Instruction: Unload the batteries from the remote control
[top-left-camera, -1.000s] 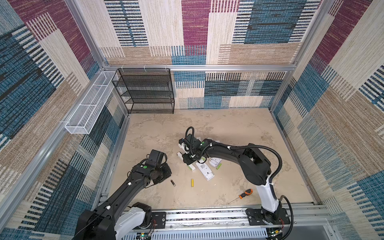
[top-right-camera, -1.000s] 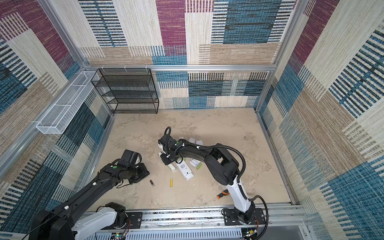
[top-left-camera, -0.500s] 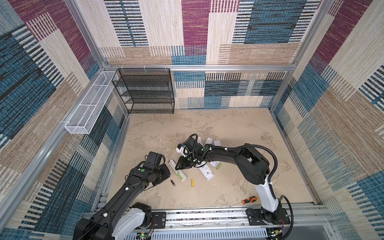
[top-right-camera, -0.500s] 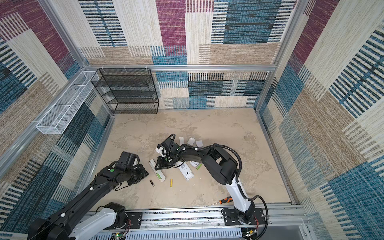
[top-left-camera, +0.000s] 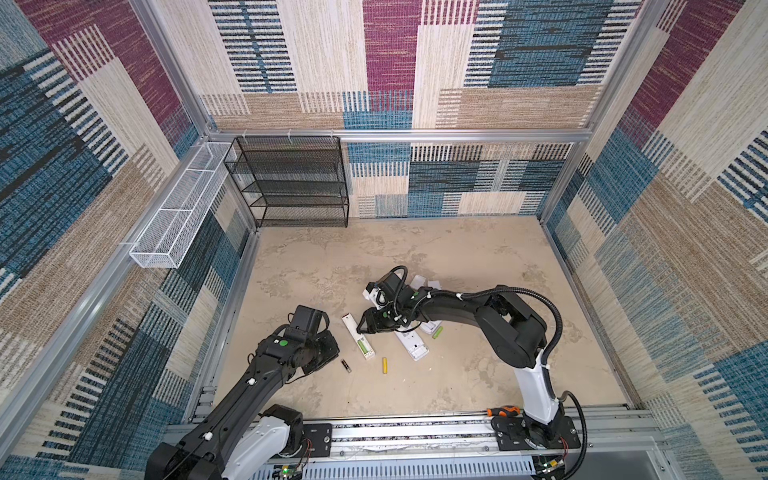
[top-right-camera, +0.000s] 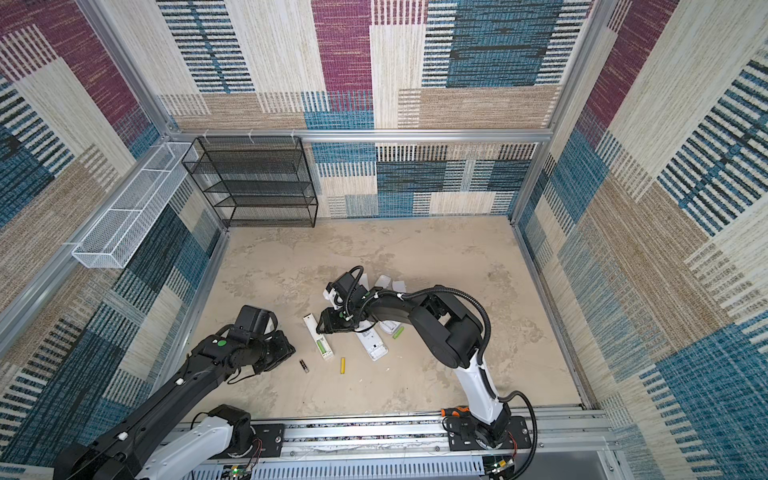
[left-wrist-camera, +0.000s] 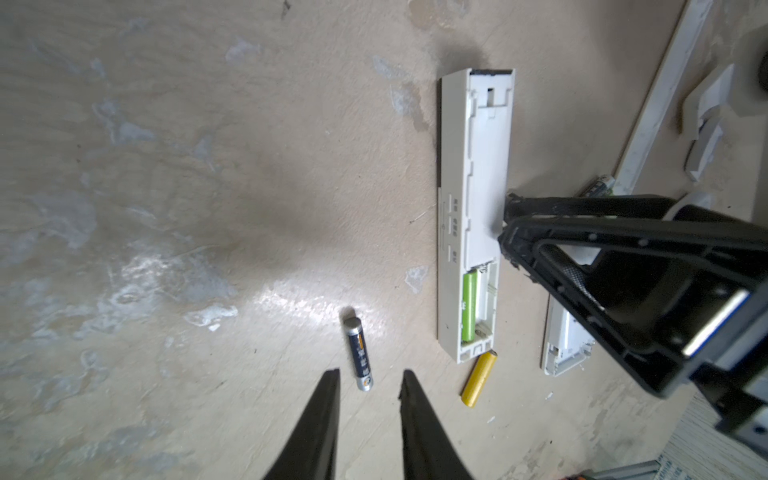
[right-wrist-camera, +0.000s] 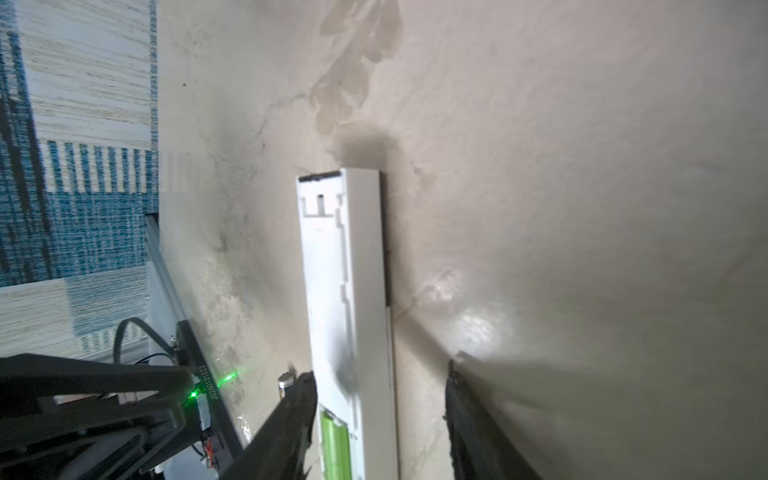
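**One green battery (left-wrist-camera: 469, 305) sits in the remote control (top-left-camera: 353, 330)**

It lies back up, so the battery shows. The right gripper (right-wrist-camera: 379, 370) is part open beside it, not pinching. In a top view, a black battery (top-left-camera: 345, 365) and a yellow battery (top-left-camera: 385, 365) lie loose at its 6 o'clock end. The left gripper (left-wrist-camera: 370, 376), spread and empty, aims at the black one.

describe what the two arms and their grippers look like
Both are mostly black with a white link by the base. The left arm has a round green dot, the right arm a ribbed black hose looping alongside. The left gripper and right gripper each have two slim, tapering black fingers.
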